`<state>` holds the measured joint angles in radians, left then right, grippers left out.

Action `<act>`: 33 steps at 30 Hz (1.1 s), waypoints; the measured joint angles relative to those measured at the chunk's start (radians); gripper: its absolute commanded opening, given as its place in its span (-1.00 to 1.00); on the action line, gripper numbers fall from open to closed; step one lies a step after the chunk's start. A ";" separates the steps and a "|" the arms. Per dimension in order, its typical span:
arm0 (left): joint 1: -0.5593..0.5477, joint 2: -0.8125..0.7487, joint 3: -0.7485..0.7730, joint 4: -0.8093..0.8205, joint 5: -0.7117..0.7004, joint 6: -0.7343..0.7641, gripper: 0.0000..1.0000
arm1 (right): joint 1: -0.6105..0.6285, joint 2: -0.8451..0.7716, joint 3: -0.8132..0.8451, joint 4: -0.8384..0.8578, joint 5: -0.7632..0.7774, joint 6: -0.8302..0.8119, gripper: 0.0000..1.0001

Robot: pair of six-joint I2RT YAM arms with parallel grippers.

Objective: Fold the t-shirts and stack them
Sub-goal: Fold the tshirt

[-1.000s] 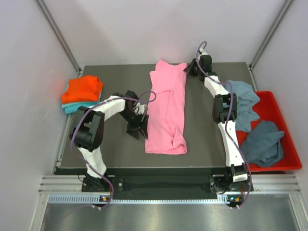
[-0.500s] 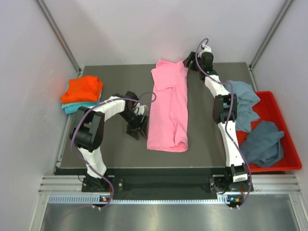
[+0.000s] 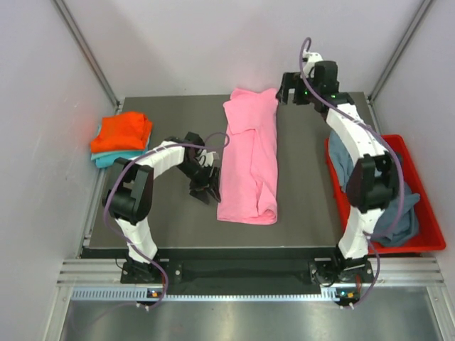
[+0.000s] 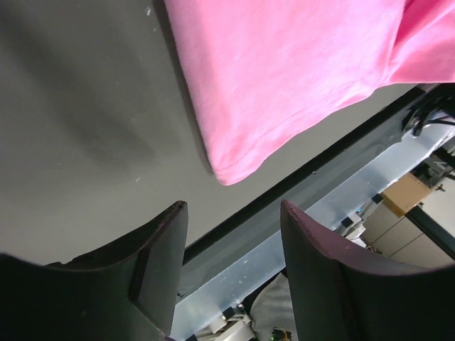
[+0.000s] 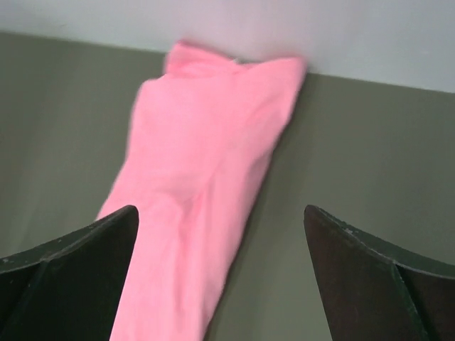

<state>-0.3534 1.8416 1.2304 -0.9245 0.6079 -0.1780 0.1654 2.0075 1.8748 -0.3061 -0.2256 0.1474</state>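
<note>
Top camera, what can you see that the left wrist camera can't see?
Only the top camera shows the orange shirt lying on a teal shirt, the red bin holding blue-grey shirts, and the open right gripper. Only the left wrist camera shows what looks like a brown box past the table. Both show the pink shirt, the table and the open, empty left gripper beside that shirt.
</note>
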 measured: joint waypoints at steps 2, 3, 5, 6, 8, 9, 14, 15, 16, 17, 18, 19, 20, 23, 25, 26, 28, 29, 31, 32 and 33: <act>0.002 0.001 0.010 0.000 0.010 -0.013 0.15 | 0.054 -0.146 -0.130 -0.031 -0.005 -0.034 0.88; 0.004 0.004 0.019 0.000 0.015 -0.019 0.13 | 0.085 -0.210 -0.195 -0.039 -0.012 -0.050 0.79; 0.011 0.016 0.048 0.005 0.025 -0.034 0.11 | 0.138 -0.312 -0.303 -0.066 -0.036 -0.071 0.45; 0.018 0.024 0.064 0.013 0.027 -0.042 0.11 | 0.171 -0.360 -0.365 -0.075 -0.064 -0.082 0.03; 0.031 0.039 0.089 0.032 0.028 -0.058 0.14 | 0.214 -0.435 -0.477 -0.098 -0.100 -0.101 -0.39; 0.039 0.047 0.098 0.038 0.027 -0.064 0.14 | 0.226 -0.465 -0.536 -0.114 -0.110 -0.106 -0.60; 0.068 0.078 0.136 0.060 0.021 -0.086 0.15 | 0.233 -0.524 -0.728 -0.194 -0.155 -0.130 -0.61; 0.076 0.084 0.145 0.061 0.019 -0.087 0.15 | 0.236 -0.524 -0.753 -0.206 -0.166 -0.140 -0.47; 0.080 0.088 0.152 0.063 0.018 -0.087 0.15 | 0.243 -0.524 -0.770 -0.221 -0.173 -0.145 -0.39; 0.086 0.093 0.162 0.062 0.016 -0.087 0.16 | 0.257 -0.524 -0.785 -0.235 -0.182 -0.157 -0.38; 0.092 0.097 0.174 0.063 0.015 -0.087 0.16 | 0.276 -0.524 -0.796 -0.245 -0.191 -0.171 -0.38; 0.100 0.099 0.186 0.065 0.014 -0.088 0.16 | 0.298 -0.522 -0.799 -0.254 -0.197 -0.183 -0.41; 0.107 0.099 0.195 0.067 0.013 -0.089 0.16 | 0.320 -0.520 -0.799 -0.261 -0.202 -0.195 -0.42; 0.134 0.099 0.222 0.069 0.010 -0.090 0.16 | 0.428 -0.505 -0.795 -0.271 -0.196 -0.246 -0.44; 0.150 0.099 0.228 0.069 0.009 -0.090 0.16 | 0.495 -0.494 -0.792 -0.287 -0.182 -0.280 -0.47; 0.156 0.099 0.228 0.069 0.009 -0.091 0.16 | 0.520 -0.492 -0.792 -0.296 -0.173 -0.294 -0.49; 0.166 0.099 0.228 0.068 0.011 -0.096 0.16 | 0.567 -0.491 -0.792 -0.315 -0.150 -0.323 -0.50; 0.170 0.099 0.228 0.068 0.016 -0.100 0.17 | 0.583 -0.491 -0.792 -0.319 -0.137 -0.334 -0.51; 0.175 0.099 0.228 0.068 0.031 -0.109 0.16 | 0.607 -0.491 -0.794 -0.325 -0.109 -0.358 -0.51; 0.177 0.099 0.228 0.068 0.037 -0.112 0.16 | 0.614 -0.491 -0.795 -0.328 -0.092 -0.370 -0.51; 0.178 0.099 0.229 0.068 0.045 -0.114 0.16 | 0.620 -0.491 -0.796 -0.329 -0.075 -0.382 -0.50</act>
<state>-0.1753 1.9408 1.4593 -0.8566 0.6525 -0.2920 0.7856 1.5162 1.0786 -0.6350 -0.3008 -0.2348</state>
